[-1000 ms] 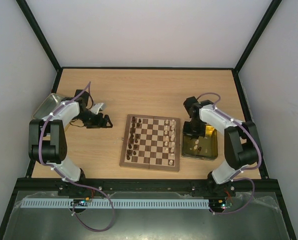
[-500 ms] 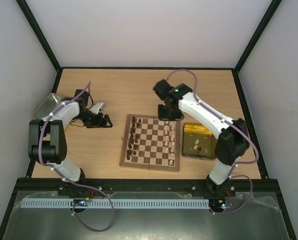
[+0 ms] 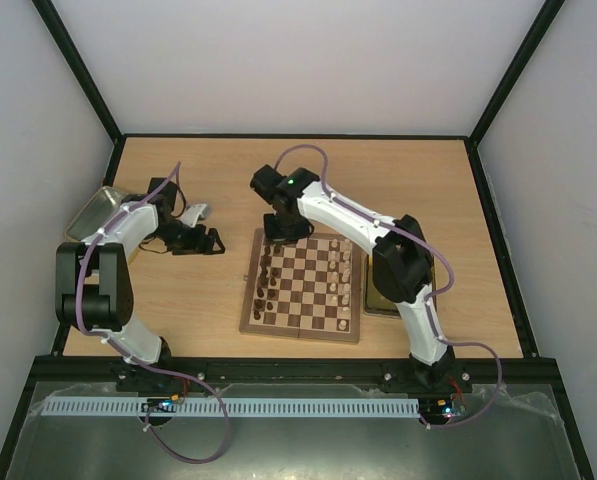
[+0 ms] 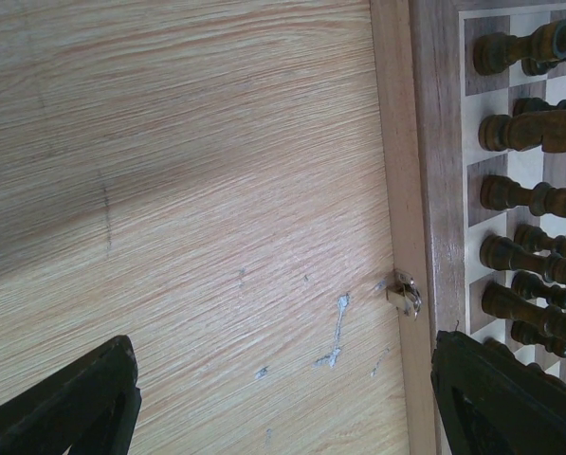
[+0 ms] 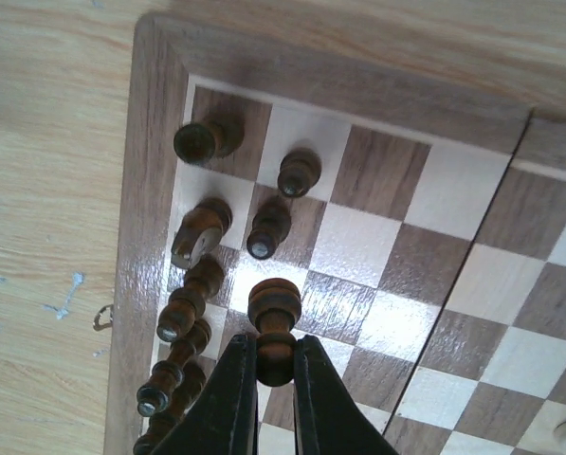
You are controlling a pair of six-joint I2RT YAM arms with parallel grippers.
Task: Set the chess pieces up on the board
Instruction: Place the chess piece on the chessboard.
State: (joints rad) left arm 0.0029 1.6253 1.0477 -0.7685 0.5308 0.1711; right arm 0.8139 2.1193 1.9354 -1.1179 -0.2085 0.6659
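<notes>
The board (image 3: 300, 333) lies at the table's middle. Dark chess pieces (image 3: 268, 275) fill its two left columns, and pale ones (image 3: 344, 270) stand along its right side. My right gripper (image 3: 278, 228) hangs over the board's far-left corner. In the right wrist view it (image 5: 275, 355) is shut on a dark brown piece (image 5: 274, 313), held above the squares beside the standing dark pieces (image 5: 192, 294). My left gripper (image 3: 213, 242) rests left of the board. It (image 4: 283, 408) is open over bare table, with the board's edge (image 4: 434, 142) beside its right finger (image 4: 510, 398).
A yellowish tray (image 3: 378, 303) sits right of the board, mostly hidden by the right arm. A grey metal tray (image 3: 96, 212) stands at the far left edge. A small metal clasp (image 4: 406, 292) sticks out of the board's left side.
My right arm has swung left from the yellowish tray, along the board's far edge, to its far-left corner. The left arm has not moved.
</notes>
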